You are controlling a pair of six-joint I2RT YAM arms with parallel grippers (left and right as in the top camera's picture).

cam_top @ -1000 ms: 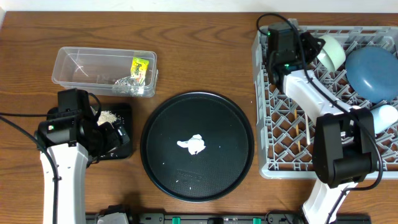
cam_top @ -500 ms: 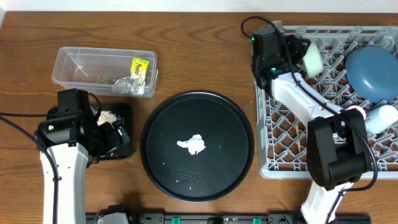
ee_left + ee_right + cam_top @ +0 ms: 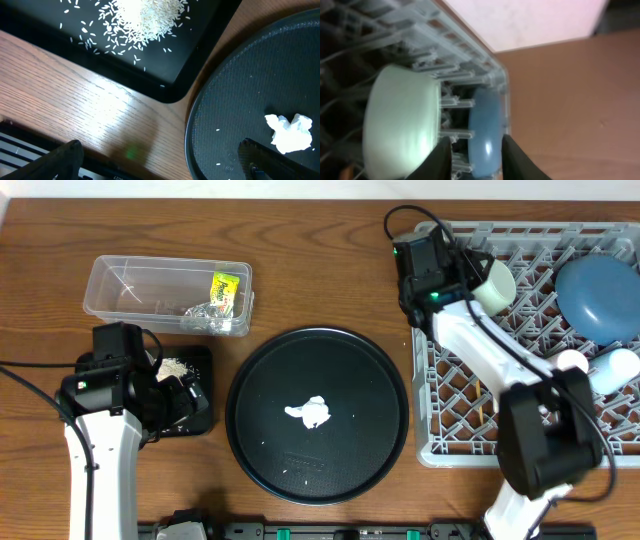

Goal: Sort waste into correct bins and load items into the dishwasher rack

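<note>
Mint-green bowl (image 3: 493, 280) noted on edge among the pegs at the rack's (image 3: 440, 420) far-left corner, just beside right gripper (image 3: 476, 141); its fingers are narrowly parted and nothing is held. Crumpled tissue (image 3: 310, 413), mid round tray (image 3: 270, 400), is judged nearer left gripper (image 3: 160, 145), whose fingers are spread wide.

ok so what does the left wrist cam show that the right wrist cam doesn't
Only the left wrist: loose rice piled in the shallow black tray, the round black tray beside it with a crumpled tissue lying on it, and the open left gripper.

Only the right wrist: the grey rack, the mint-green bowl among its pegs, a blue bowl behind it, and the right gripper with its fingers parted, holding nothing.

Both: only the wooden table.
</note>
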